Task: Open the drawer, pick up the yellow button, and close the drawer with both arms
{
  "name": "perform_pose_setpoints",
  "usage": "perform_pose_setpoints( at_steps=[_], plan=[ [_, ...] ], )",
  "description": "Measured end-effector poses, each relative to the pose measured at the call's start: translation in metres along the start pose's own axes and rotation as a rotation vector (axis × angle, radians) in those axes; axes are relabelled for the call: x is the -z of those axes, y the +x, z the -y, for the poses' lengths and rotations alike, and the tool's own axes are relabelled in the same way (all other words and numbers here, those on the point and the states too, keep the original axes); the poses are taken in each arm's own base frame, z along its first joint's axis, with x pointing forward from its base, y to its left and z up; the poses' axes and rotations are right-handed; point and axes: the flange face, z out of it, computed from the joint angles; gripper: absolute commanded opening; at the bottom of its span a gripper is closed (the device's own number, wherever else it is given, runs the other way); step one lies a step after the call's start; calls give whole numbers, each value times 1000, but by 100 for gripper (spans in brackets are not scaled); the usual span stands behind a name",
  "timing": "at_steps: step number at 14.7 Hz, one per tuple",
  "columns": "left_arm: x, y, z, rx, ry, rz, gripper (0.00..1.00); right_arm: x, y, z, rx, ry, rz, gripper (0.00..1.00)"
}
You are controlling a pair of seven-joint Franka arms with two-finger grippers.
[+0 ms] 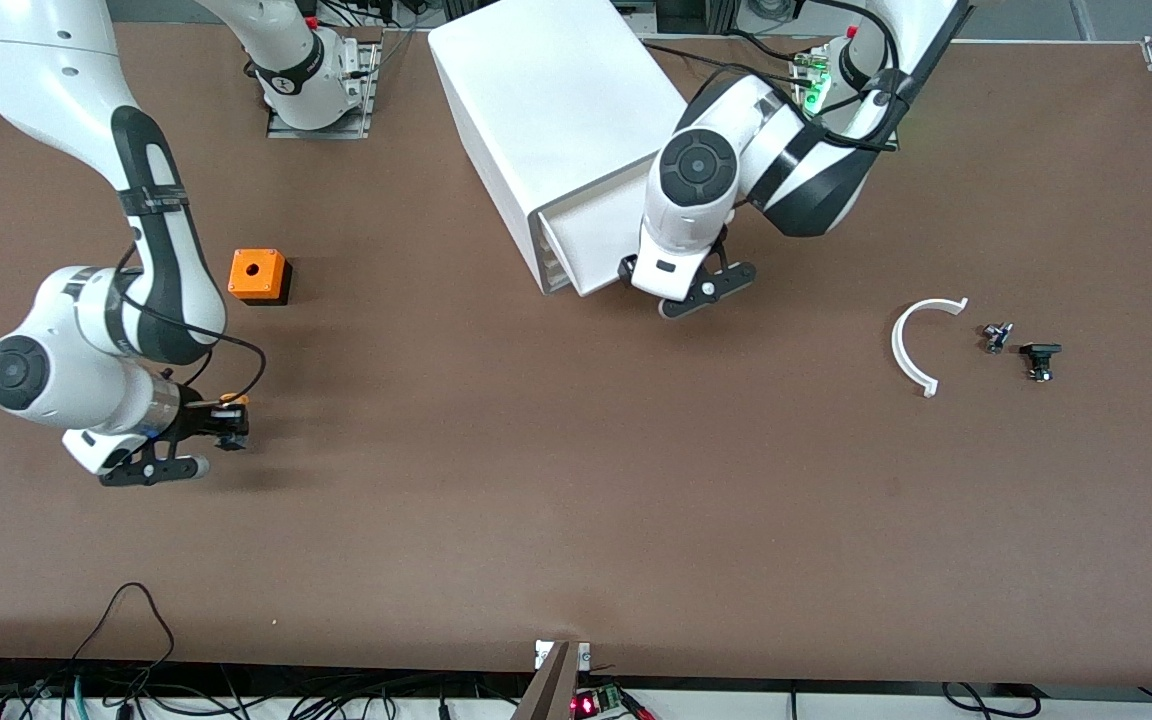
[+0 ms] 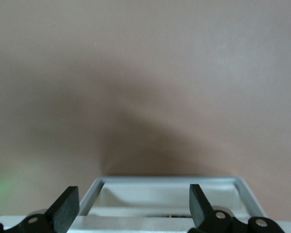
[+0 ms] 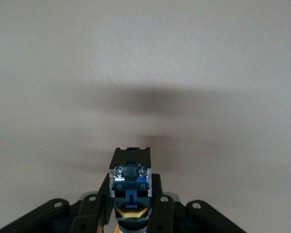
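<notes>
You had a brown table (image 1: 576,520) under both arms. Your right gripper (image 1: 226,425) hung over the table near the right arm's end, fingers clamped on the small orange-capped, black-and-blue button (image 3: 130,182). Your left gripper (image 1: 696,290) hovered with fingers spread wide and empty above the pulled-out white tray drawer (image 2: 167,194) of the white box cabinet (image 1: 556,130).
</notes>
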Motion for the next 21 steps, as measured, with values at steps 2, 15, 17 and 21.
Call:
perform_pose_setpoints(
  at_steps=[2, 15, 17, 21],
  plan=[
    [-3, -7, -1, -2, 3, 22, 100, -21, -12, -4, -38, -1, 25, 0],
    [-19, -86, -21, -114, 38, 44, 100, 58, 0, -3, -46, 6, -46, 100],
    [-19, -87, -21, -115, 39, 44, 100, 114, -2, -1, -39, 10, -104, 100],
    [-19, -87, -21, -115, 43, 45, 100, 194, -28, 10, -96, 42, -118, 100]
  ],
)
